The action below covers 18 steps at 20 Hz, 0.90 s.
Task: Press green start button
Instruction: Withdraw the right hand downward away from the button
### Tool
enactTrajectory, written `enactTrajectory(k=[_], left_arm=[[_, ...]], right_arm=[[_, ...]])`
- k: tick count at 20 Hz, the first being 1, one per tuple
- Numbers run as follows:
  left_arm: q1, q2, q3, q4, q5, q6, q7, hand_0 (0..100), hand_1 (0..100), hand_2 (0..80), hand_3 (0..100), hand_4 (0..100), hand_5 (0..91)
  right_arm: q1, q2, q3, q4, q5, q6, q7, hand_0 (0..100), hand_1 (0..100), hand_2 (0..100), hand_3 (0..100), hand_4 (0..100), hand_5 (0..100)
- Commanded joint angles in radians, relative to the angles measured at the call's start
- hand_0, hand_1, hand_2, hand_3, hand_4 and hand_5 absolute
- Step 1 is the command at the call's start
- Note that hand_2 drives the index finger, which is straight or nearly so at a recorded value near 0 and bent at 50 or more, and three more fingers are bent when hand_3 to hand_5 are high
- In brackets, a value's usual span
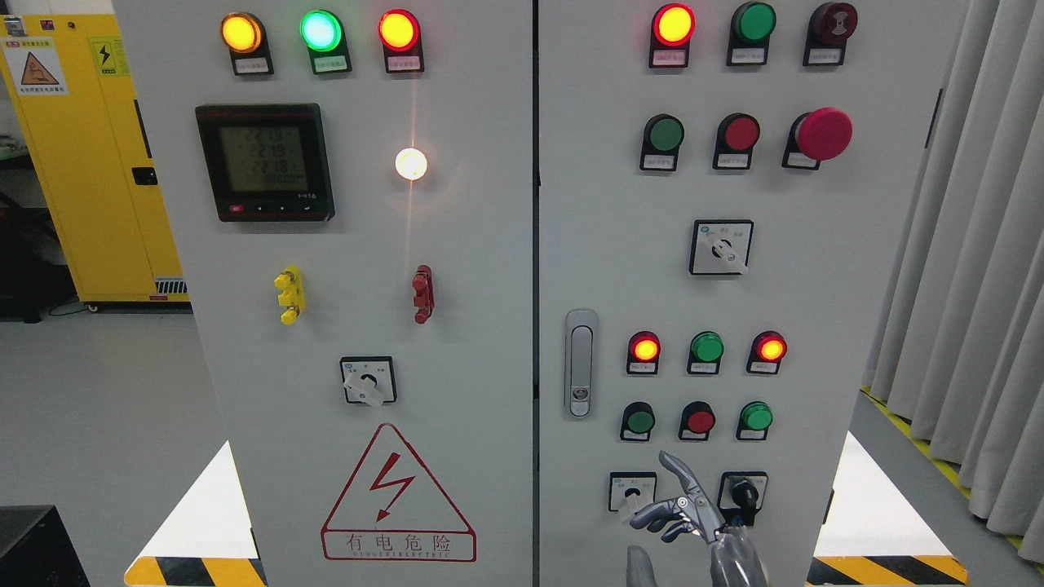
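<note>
On the right cabinet door (816,285), a low row holds a dark green button (640,421), a red button (700,421) and a brighter green button (756,417). Another green button (666,134) sits higher up. My right hand (677,505) rises from the bottom edge, just below this low row. Its index finger (675,469) points up and left, with the tip under the gap between the dark green and red buttons, apart from both. The other fingers are curled and hold nothing. The left hand is out of view.
Two rotary switches (632,492) (742,492) flank the hand. A door latch (580,363) is to the left, a red mushroom stop button (824,133) high up. Indicator lamps (706,348) glow above the buttons. Grey curtains (971,285) hang at the right.
</note>
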Motion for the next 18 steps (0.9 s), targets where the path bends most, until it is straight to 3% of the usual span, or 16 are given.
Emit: enactTrajectory(k=[1, 2, 4, 18], left_arm=[[0.000, 0.000, 0.000, 0.000, 0.000, 0.001, 0.000, 12, 56, 0.0, 0, 0, 0.0], [0.001, 0.000, 0.000, 0.000, 0.000, 0.001, 0.000, 12, 56, 0.0, 0, 0, 0.0], [0.000, 0.000, 0.000, 0.000, 0.000, 0.001, 0.000, 12, 56, 0.0, 0, 0, 0.0], [0.001, 0.000, 0.000, 0.000, 0.000, 0.001, 0.000, 12, 56, 0.0, 0, 0, 0.0]], right_arm=[[0.056, 0.000, 0.051, -0.065, -0.163, 0.000, 0.018, 71, 64, 0, 1, 5, 3], [0.061, 0.000, 0.052, -0.064, -0.166, 0.000, 0.018, 72, 60, 0, 0, 2, 0], [0.061, 0.000, 0.052, -0.061, -0.172, 0.000, 0.020, 64, 57, 0, 0, 0, 0], [0.085, -0.003, 0.049, -0.051, -0.240, 0.007, 0.021, 52, 56, 0, 0, 3, 0]])
